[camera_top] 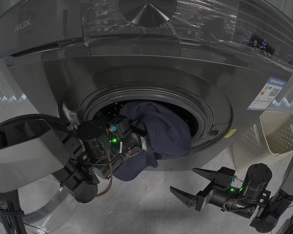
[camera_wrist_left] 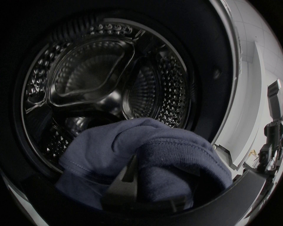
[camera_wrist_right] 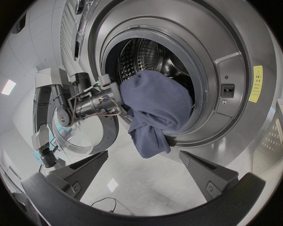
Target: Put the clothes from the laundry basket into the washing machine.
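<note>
Right tool (camera_top: 182, 179): fingers apart, holding nothing, low in front of the washing machine (camera_top: 59, 65).

Left tool (camera_wrist_left: 131, 173): clamped on the navy garment (camera_top: 165, 129) at the drum (camera_wrist_left: 88, 67) mouth.

Status: loading appears partly done. The garment's bulk sits in the opening and its tail hangs outside over the door rim (camera_top: 213, 124).

Remaining: push deeper, release. The hanging tail would obstruct door closure.

The laundry basket (camera_top: 280, 133) stands beside the machine, on the right.

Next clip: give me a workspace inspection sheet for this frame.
Surface: grey tiled floor.
Job's things: dark navy fabric garment half inside the drum mouth of the grey front-loading washing machine, tail hanging over the lip; white perforated plastic laundry basket to the machine's right.
Clutter: nothing seen.
Grippers: left claw shut on the garment at the drum mouth; right claw open, low over the floor.
Cables: thin dark cable lying on the floor.
Surroundings: white pleated curtain.
</note>
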